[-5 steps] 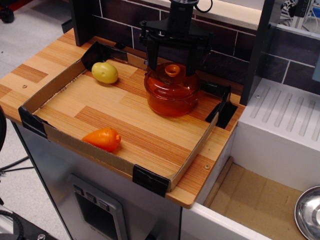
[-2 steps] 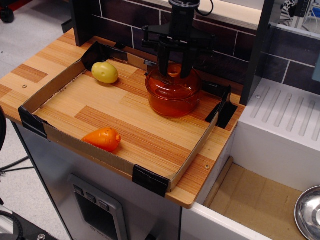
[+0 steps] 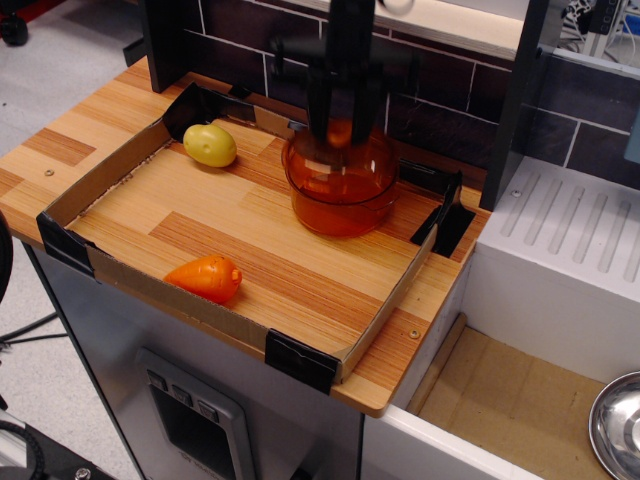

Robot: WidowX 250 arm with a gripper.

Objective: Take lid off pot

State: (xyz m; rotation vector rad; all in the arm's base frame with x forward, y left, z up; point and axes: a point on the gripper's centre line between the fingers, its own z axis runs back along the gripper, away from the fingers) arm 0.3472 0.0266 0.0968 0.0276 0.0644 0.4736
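The translucent orange pot stands at the back right of the cardboard tray. Its lid lies on top or a little above the rim; I cannot tell which. My gripper comes straight down from above, blurred by motion. Its black fingers are closed on either side of the lid's orange knob.
A yellow-green toy lies at the back left of the tray and an orange carrot-like toy at the front. A dark brick wall stands behind. A white drainer and a steel bowl are at the right.
The fingers came down around the knob and closed on it. The arm is now blurred, and the lid and pot top look slightly shifted up and to the left.
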